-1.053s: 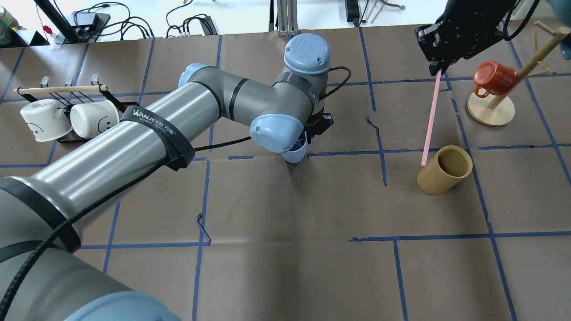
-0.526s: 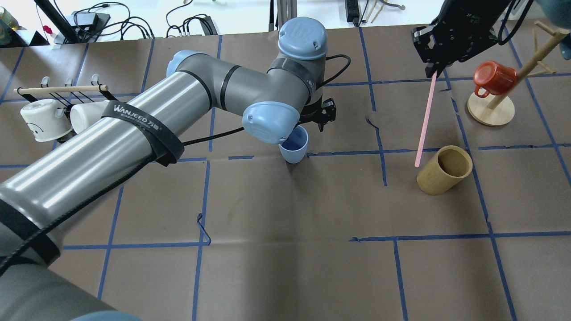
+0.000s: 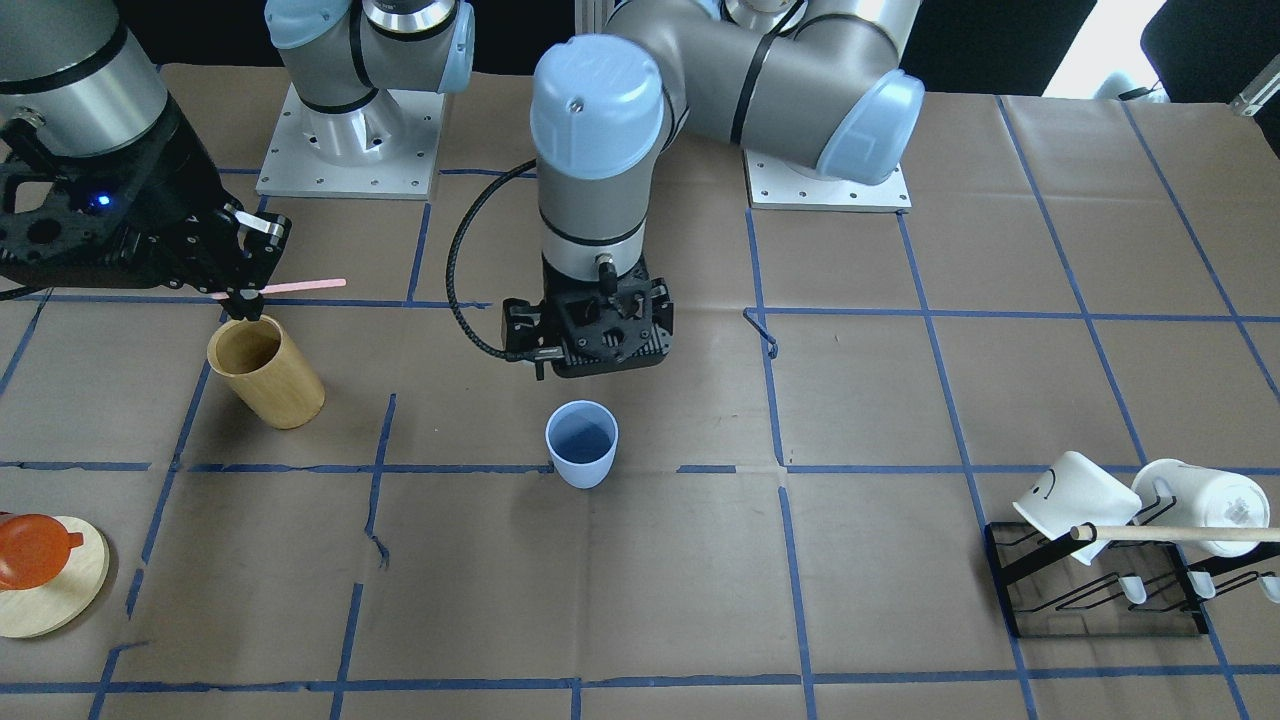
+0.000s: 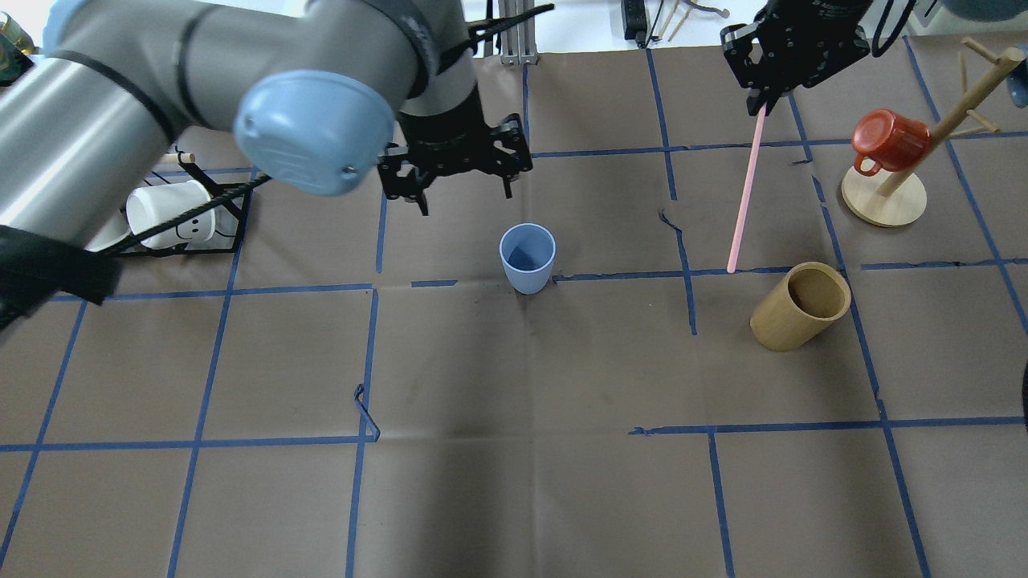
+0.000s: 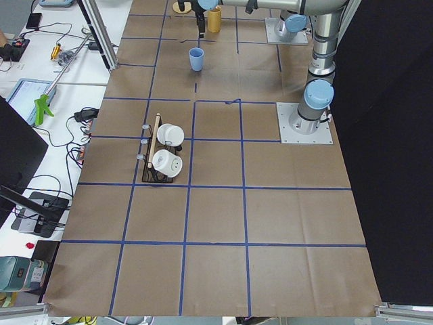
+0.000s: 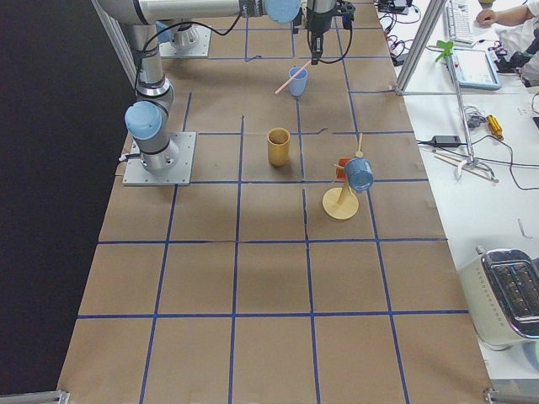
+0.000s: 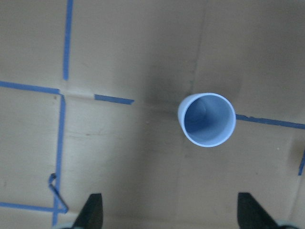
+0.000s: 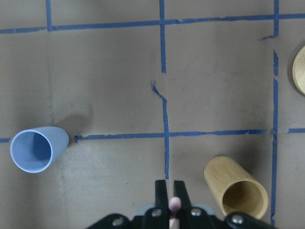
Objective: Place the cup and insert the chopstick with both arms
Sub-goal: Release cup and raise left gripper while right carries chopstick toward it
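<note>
Grip state first: the left jaws stand wide open and hold nothing. In the left wrist view their two fingertips (image 7: 94, 212) sit at the lower edge, well apart, with the pale blue plastic cup (image 7: 207, 119) ahead of them and untouched. The right jaws are closed on the upper end of the thin pink chopstick (image 4: 745, 193), which hangs down from them with its lower tip free in the air.

The cup stands upright, mouth up, near the centre of the brown paper-covered worktop (image 4: 514, 482), just beside a blue tape line (image 4: 626, 275). We judge placement complete; the step in hand is insertion.

Recommended procedure:
1. We hold the left arm on the robot's side of the cup, so the right arm has a free path.
2. We carry the chopstick sideways with its tip above rim height. The tan wooden cylinder (image 4: 799, 309) stands near the tip, and we must not take it for the target.
3. We centre the tip over the cup mouth, checking in the right wrist view.
4. We lower until the tip is well inside, then open the right jaws.

The cup looks light. A push on its rim or wall could tip it, so we descend slowly and centred.
</note>
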